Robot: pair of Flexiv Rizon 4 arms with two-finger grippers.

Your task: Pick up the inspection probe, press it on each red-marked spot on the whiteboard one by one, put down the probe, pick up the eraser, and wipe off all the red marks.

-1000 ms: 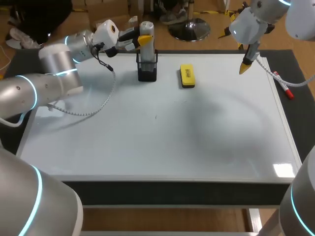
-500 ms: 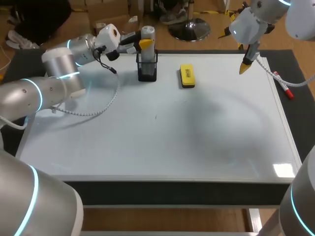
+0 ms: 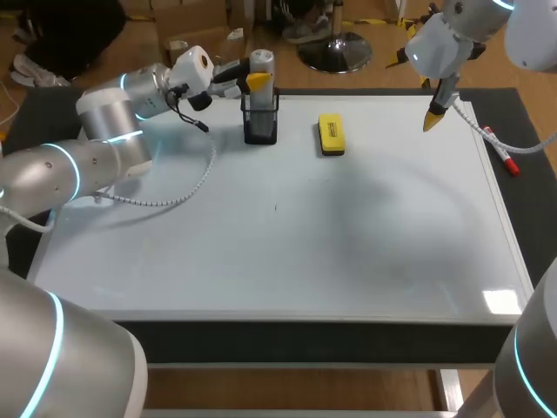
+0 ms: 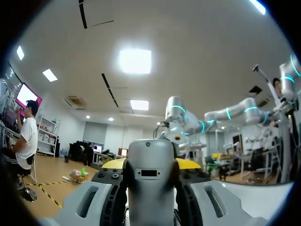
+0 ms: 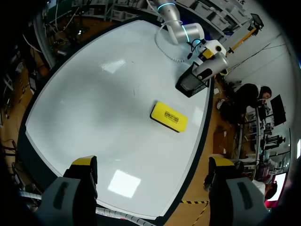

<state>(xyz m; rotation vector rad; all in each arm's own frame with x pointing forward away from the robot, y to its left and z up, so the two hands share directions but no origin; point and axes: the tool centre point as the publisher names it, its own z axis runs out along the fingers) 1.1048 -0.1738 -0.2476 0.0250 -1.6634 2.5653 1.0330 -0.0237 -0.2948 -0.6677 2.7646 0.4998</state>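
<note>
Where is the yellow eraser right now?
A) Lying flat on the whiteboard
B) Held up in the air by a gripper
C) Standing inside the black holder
A: the yellow eraser lies flat on the whiteboard, beside the black holder and apart from it.

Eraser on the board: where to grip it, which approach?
Straight down from above, right claw across the eraser's two long sides at mid-length. It lies flat on the whiteboard, so only the top is open, and the narrow width likely suits the grip.
</note>
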